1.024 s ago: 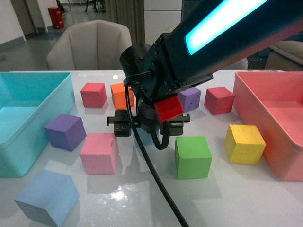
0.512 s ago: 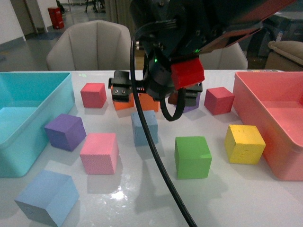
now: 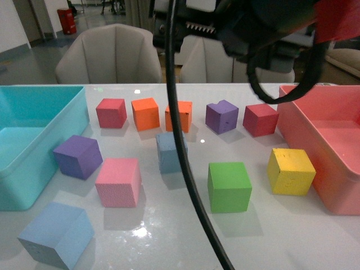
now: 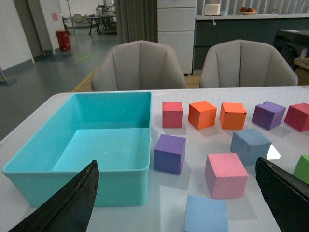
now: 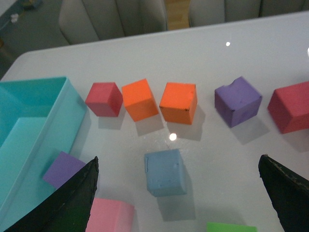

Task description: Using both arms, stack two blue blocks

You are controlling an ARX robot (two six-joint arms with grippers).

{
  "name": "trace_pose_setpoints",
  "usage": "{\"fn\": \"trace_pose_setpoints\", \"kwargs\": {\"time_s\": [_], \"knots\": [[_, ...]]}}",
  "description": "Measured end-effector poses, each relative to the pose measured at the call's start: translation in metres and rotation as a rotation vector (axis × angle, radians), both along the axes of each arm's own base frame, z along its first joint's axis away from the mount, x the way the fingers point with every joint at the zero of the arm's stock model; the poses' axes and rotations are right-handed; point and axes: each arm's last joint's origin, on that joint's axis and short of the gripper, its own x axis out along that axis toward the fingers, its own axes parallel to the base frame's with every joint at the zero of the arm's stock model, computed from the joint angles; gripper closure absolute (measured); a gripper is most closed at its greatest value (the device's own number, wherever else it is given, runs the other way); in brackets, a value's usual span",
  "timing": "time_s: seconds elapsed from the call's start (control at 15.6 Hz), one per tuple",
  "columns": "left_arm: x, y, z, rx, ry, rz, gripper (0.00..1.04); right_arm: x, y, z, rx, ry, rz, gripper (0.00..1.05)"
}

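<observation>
One pale blue block [image 3: 170, 151] stands at the middle of the white table, partly crossed by a hanging black cable [image 3: 188, 185]. The other blue block [image 3: 56, 233] lies at the front left corner. My right arm [image 3: 264, 28] hangs high at the top of the front view. In the right wrist view the open right gripper [image 5: 178, 158] hovers well above the middle blue block [image 5: 164, 171], which sits between its spread fingers. My left gripper [image 4: 176, 162] is open and empty, with the front-left blue block [image 4: 206, 214] low between its fingers and the middle one [image 4: 249, 146] further off.
A turquoise bin [image 3: 34, 140] fills the left side and a pink bin [image 3: 320, 129] the right. Around the blue blocks stand two red [image 3: 111, 112], two orange [image 3: 145, 113], two purple [image 3: 77, 156], pink [image 3: 118, 181], green [image 3: 228, 186] and yellow [image 3: 290, 170] cubes.
The right arm has risen from low over the table's middle to the top of the front view, uncovering the middle blue block. No block has moved.
</observation>
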Motion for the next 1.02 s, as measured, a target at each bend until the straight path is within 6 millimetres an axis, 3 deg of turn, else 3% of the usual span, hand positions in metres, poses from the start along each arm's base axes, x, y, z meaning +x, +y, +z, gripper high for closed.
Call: {"fn": "trace_pose_setpoints", "kwargs": {"time_s": [0.13, 0.19, 0.26, 0.38, 0.51, 0.58, 0.7, 0.83, 1.02], "knots": [[0.000, 0.000, 0.000, 0.000, 0.000, 0.000, 0.07, -0.047, -0.015, 0.021, -0.011, -0.117, -0.022, 0.07], [0.000, 0.000, 0.000, 0.000, 0.000, 0.000, 0.07, -0.075, -0.034, 0.024, -0.062, -0.357, -0.142, 0.23], [0.000, 0.000, 0.000, 0.000, 0.000, 0.001, 0.07, -0.099, -0.060, 0.021, -0.110, -0.431, -0.189, 0.34], [0.000, 0.000, 0.000, 0.000, 0.000, 0.000, 0.07, -0.164, -0.127, -0.001, -0.218, -0.398, -0.225, 0.61], [0.000, 0.000, 0.000, 0.000, 0.000, 0.000, 0.07, -0.206, -0.154, -0.027, -0.231, -0.381, -0.216, 0.83], [0.000, 0.000, 0.000, 0.000, 0.000, 0.000, 0.07, -0.215, -0.160, -0.024, -0.208, -0.448, -0.220, 0.94], [0.000, 0.000, 0.000, 0.000, 0.000, 0.000, 0.07, -0.219, -0.164, -0.020, -0.197, -0.489, -0.222, 1.03], [0.000, 0.000, 0.000, 0.000, 0.000, 0.000, 0.07, -0.221, -0.167, -0.021, -0.196, -0.500, -0.225, 1.03], [0.000, 0.000, 0.000, 0.000, 0.000, 0.000, 0.07, -0.228, -0.176, -0.047, -0.210, -0.458, -0.221, 1.03]]}}
